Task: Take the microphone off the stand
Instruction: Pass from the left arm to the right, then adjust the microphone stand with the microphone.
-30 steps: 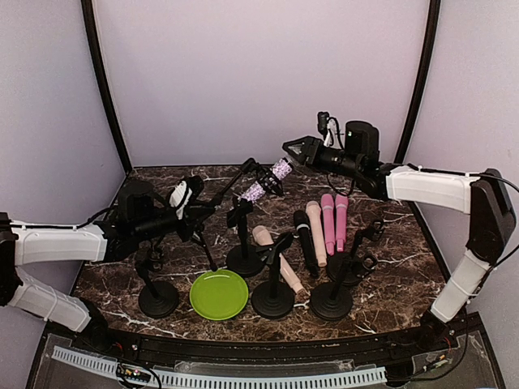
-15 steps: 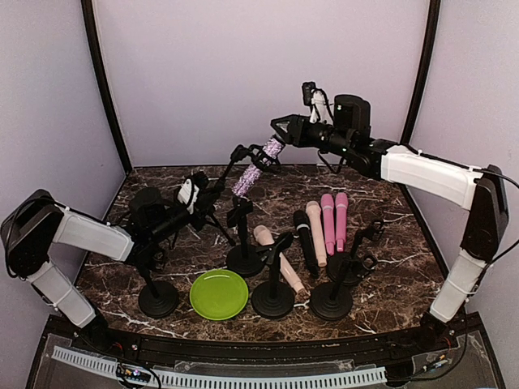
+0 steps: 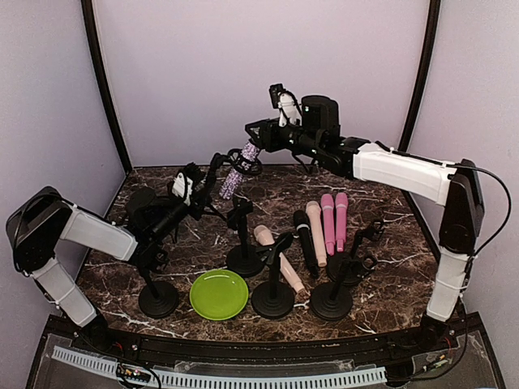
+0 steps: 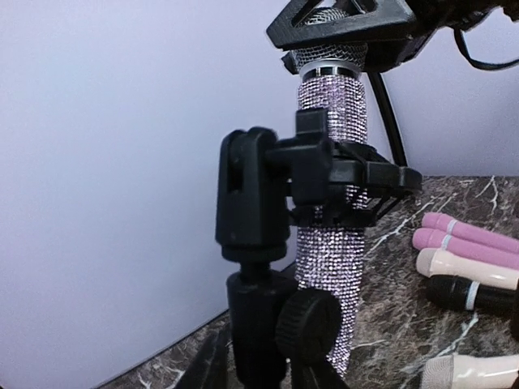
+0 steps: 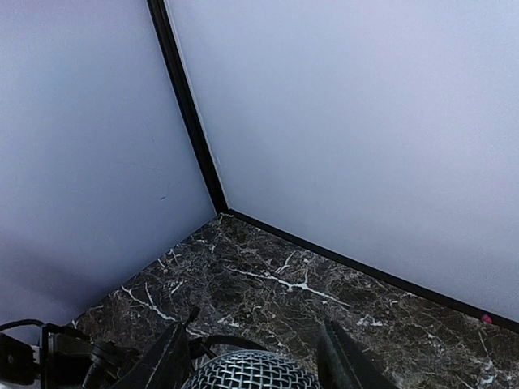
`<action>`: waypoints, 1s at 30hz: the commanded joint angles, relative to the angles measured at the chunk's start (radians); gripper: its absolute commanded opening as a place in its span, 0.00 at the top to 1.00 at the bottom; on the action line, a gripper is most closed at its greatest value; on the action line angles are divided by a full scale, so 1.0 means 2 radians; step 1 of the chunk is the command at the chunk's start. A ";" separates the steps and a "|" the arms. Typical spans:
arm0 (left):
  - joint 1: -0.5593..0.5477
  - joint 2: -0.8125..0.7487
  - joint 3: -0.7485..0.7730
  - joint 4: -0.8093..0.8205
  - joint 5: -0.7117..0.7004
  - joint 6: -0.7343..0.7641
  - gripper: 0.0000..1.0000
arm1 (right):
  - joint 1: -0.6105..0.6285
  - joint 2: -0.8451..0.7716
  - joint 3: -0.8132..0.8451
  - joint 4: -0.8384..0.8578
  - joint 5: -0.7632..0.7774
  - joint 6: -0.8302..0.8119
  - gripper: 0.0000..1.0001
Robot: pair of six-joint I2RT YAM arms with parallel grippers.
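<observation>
Nearest my bases, a green plate lies among three empty stands on round feet. A row of spare microphones lies side by side on the marble table just behind them. All of these are low and well apart from the work above.

Farther in, my left pincer sits beside the lower stem of the tilted stand. Whether it is clenched on that stem or loose, I cannot tell.

Beyond it, the sparkly microphone remains seated in the stand's black clip, which wraps its body about halfway down. My right pincer is clamped on the microphone's mesh head, one finger on either side of the grille.

By my judgement the grasp is made but the removal is not. The body has yet to slide out of the clip, and after that it needs setting down.

The open room is above. I judge the way out is to draw the microphone along its own length, up and away from the clip. The back wall and its dark corner post stand not far behind my right wrist, so that pull cannot run long. The stand's knuckle and knob sit just beside the body and could snag a crooked pull.
</observation>
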 commanded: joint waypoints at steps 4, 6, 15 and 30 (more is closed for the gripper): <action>0.010 0.005 -0.044 -0.011 0.023 -0.009 0.47 | 0.014 0.034 0.061 0.016 0.052 -0.011 0.75; 0.011 -0.005 -0.045 -0.027 0.027 -0.010 0.40 | 0.017 0.047 0.076 0.009 0.058 -0.014 0.75; 0.011 -0.087 -0.040 -0.151 0.062 -0.041 0.30 | 0.031 0.083 0.107 0.006 0.086 -0.036 0.76; 0.014 -0.199 -0.048 -0.298 0.052 -0.107 0.26 | 0.044 0.120 0.141 0.058 0.063 -0.074 0.75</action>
